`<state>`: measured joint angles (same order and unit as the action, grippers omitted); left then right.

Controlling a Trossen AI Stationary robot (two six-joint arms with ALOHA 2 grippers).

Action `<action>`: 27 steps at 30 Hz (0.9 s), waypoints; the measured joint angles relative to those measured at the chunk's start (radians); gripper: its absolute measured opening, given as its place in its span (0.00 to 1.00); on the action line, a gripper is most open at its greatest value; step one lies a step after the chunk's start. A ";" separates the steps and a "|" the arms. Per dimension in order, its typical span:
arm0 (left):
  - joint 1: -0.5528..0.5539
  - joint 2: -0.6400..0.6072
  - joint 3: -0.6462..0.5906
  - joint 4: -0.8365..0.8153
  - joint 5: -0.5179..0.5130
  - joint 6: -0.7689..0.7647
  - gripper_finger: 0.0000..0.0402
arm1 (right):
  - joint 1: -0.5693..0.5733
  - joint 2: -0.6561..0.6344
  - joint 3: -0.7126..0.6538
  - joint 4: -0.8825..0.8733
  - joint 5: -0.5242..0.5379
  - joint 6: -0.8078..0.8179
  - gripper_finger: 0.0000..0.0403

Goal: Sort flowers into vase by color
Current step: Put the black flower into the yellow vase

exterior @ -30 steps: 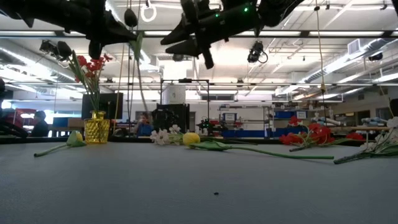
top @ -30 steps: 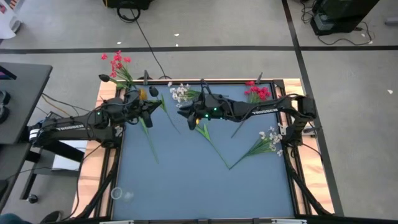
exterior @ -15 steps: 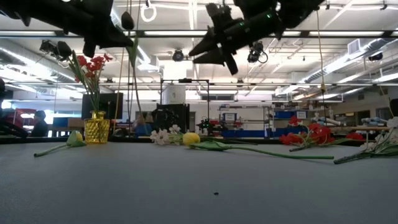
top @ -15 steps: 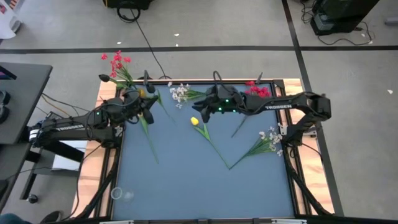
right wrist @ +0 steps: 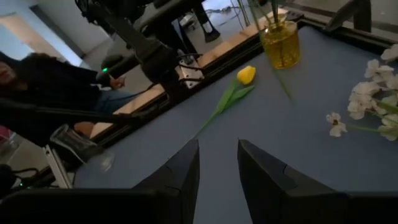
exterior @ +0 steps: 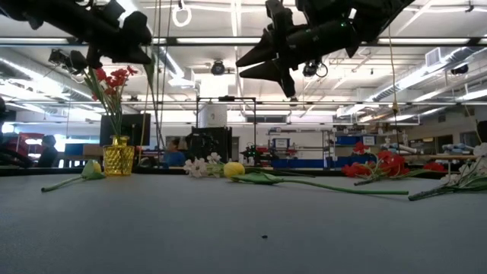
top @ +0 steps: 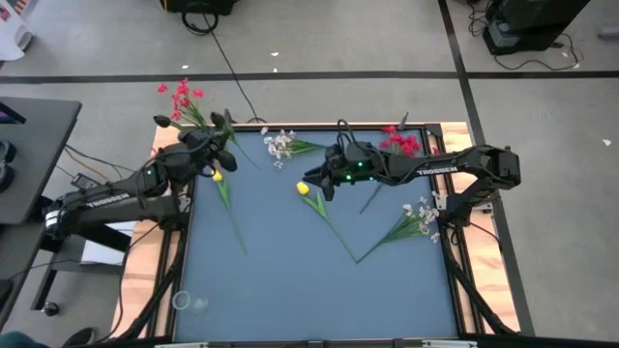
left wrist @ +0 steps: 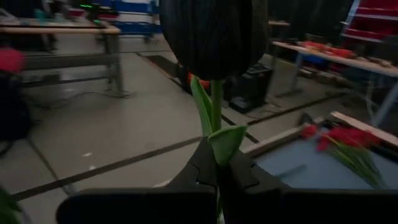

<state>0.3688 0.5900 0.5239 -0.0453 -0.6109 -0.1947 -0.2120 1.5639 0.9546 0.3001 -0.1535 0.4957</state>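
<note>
Currently: one stem gripped at the left, more flowers waiting on the table

At the far left, a thin green stem with a leaf is clamped in the shut left gripper, lifted clear of the table close to the yellow vase. Its blossom is a dark, nearly black tulip head. Red flowers are already stood in that vase. Just beside the vase, a yellow tulip is laid flat on the table. Further right lies a white spray, then a second yellow tulip near the table's middle. Above that tulip the right gripper is hung with its fingers parted and nothing between them. To its right a red cluster is found at the far edge, and another white spray nearer the right edge.

These flowers are judged light and springy, with heads easily crushed. A hold is best taken on the bare stem, a little below the head, so that the long tail can be steered into the vase's narrow mouth.
</note>
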 joint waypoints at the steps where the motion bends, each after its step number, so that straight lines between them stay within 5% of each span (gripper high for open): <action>1: 0.019 0.000 0.019 -0.013 0.000 0.001 0.00 | -0.003 0.000 0.000 0.005 0.000 0.000 0.29; 9: 0.181 0.048 0.301 -0.362 -0.006 0.032 0.00 | -0.069 0.000 0.000 0.006 0.001 0.051 0.29; 16: 0.307 0.117 0.494 -0.458 0.003 0.100 0.00 | -0.118 0.000 0.000 0.020 0.006 0.070 0.29; 27: 0.480 0.217 0.532 -0.488 0.088 0.104 0.00 | -0.133 0.004 0.001 0.018 0.021 0.041 0.29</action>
<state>0.8486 0.8070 1.0561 -0.5330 -0.5230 -0.0908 -0.3450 1.5681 0.9554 0.3181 -0.1324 0.5366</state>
